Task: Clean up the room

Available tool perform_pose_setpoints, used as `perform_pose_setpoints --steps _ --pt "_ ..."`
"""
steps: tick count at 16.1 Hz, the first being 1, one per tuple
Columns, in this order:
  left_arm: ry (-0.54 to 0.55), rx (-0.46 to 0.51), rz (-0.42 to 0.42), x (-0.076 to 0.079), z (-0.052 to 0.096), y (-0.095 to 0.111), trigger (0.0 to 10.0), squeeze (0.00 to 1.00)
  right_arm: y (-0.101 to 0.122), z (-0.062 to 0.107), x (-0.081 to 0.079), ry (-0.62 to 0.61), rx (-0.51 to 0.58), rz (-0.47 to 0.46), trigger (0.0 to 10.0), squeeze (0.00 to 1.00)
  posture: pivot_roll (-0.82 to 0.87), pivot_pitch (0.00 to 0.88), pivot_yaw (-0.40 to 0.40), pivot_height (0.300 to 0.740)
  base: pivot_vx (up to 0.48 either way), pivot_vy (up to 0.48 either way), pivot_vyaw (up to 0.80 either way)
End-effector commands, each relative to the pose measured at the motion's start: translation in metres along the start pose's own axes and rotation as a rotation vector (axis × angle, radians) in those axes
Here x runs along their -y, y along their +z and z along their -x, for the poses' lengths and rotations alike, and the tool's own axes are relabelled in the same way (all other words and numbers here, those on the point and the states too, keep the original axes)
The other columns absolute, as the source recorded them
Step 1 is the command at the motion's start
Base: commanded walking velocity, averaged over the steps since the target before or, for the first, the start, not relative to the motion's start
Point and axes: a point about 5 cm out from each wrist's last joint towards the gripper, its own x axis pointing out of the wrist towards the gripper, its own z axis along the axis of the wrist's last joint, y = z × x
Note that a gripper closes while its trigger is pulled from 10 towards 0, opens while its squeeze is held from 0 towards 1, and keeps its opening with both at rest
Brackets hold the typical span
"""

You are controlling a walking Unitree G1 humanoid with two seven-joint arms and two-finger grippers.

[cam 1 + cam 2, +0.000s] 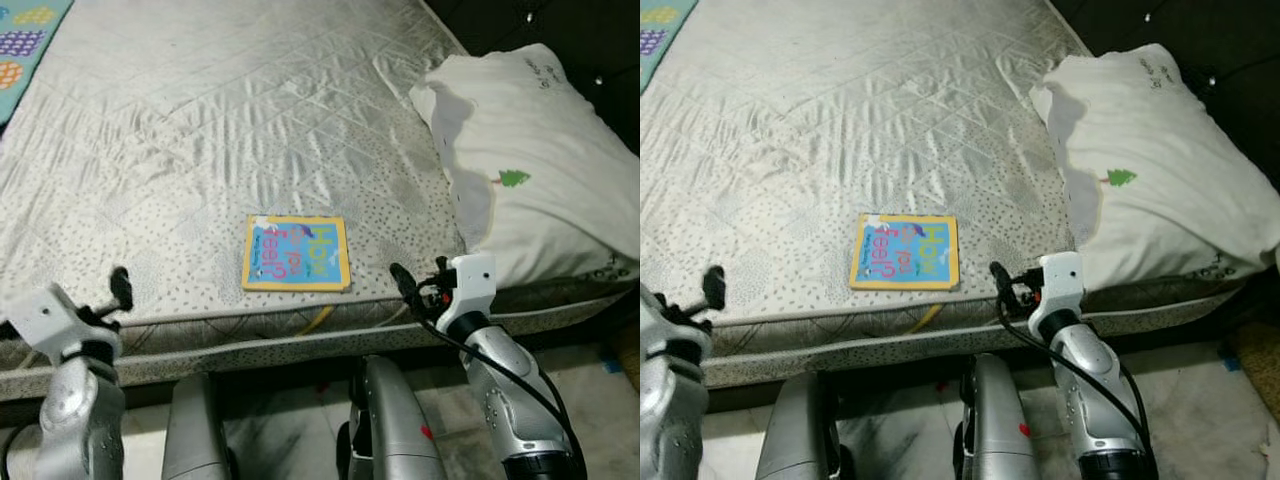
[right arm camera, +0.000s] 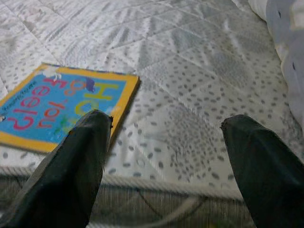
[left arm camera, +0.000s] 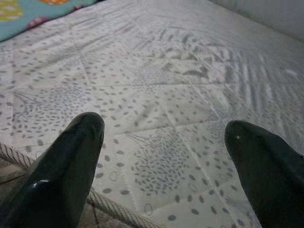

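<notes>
Both grippers' fingers point(image 2: 85, 156) gape wide before book point(image 1: 296, 253), pillow point(image 1: 540, 170) rightward.

- The left gripper point(image 3: 164, 142) is raised in front of the body on a bent silver arm, its two black fingers point(image 3: 66, 171) spread wide apart with nothing between them.
- The right gripper point(image 2: 166, 142) is held forward at about the same height, fingers point(image 2: 266, 166) likewise parted and empty.
- Both silver forearms rise from the lower edge of the head views, the right one trailing a black cable.
</notes>
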Motion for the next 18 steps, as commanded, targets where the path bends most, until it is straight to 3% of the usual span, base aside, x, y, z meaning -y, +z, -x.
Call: perform_pose_setpoints --steps 1,3,5,9,10,11,16,17,18 --pt "0.014 -0.037 0.024 -0.006 -0.005 -0.002 10.0 0.0 0.002 0.005 0.006 -0.015 0.004 0.005 10.0 0.0 -0.08 0.191 -0.062 0.533 0.0 0.0 0.0" --pt "-0.011 -0.094 0.11 -0.004 -0.022 -0.003 10.0 0.0 0.003 0.009 0.011 -0.028 -0.002 0.015 10.0 0.0 -0.1 0.203 -0.07 0.533 0.0 0.0 0.0" --pt "-0.049 -0.136 0.135 0.002 -0.031 -0.005 10.0 0.0 0.004 0.012 0.015 -0.037 -0.005 0.026 10.0 0.0 -0.11 0.209 -0.076 0.533 0.0 0.0 0.0" --pt "-0.057 -0.155 0.144 0.002 -0.035 -0.006 10.0 0.0 0.004 0.013 0.016 -0.039 -0.007 0.029 10.0 0.0 -0.11 0.211 -0.077 0.533 0.0 0.0 0.0" --pt "-0.141 -0.248 0.165 0.018 -0.042 -0.018 10.0 0.0 0.005 0.022 0.024 -0.067 -0.021 0.053 10.0 0.0 -0.17 0.25 -0.102 0.533 0.0 0.0 0.0" --pt "-0.263 -0.403 0.154 0.04 -0.047 -0.038 10.0 0.0 0.006 0.036 0.036 -0.103 -0.045 0.087 10.0 0.0 -0.18 0.254 -0.105 0.533 0.0 0.0 0.0" --pt "-0.384 -0.554 0.171 0.065 -0.047 -0.057 10.0 0.0 0.009 0.057 0.05 -0.154 -0.074 0.136 10.0 0.0 -0.24 0.285 -0.129 0.533 0.0 0.0 0.0" --pt "-0.447 -0.602 0.201 0.081 -0.048 -0.064 10.0 0.0 0.012 0.061 0.053 -0.154 -0.082 0.143 10.0 0.0 -0.26 0.291 -0.135 0.533 0.0 0.0 0.0" --pt "-0.456 -0.605 0.194 0.086 -0.049 -0.066 10.0 0.0 0.015 0.061 0.053 -0.155 -0.083 0.145 10.0 0.0 -0.27 0.293 -0.136 0.533 0.0 0.0 0.0"
